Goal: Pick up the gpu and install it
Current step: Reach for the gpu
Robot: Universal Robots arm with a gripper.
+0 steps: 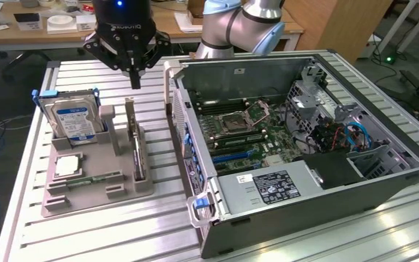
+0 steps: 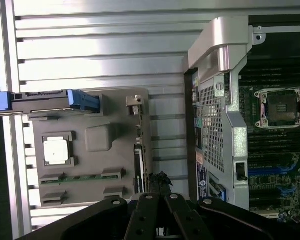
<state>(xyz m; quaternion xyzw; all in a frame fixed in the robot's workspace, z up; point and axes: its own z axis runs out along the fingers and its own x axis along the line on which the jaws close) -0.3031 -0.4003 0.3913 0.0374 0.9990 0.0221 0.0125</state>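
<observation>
Grey holder tray (image 1: 113, 154) keeps your gpu (image 1: 137, 158) standing on edge in its slot, so the top edge is free to pinch from above. Your gripper (image 1: 135, 83) hangs over one end of the card, claw pressed together on nothing, with the open computer case (image 1: 326, 207) just beside the tray.

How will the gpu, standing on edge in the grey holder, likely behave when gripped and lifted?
The gpu is a thin flat card, so probably stiff and light. Standing on edge in the grey holder, it may tip if pushed sideways. Its narrow top edge may slip.
</observation>
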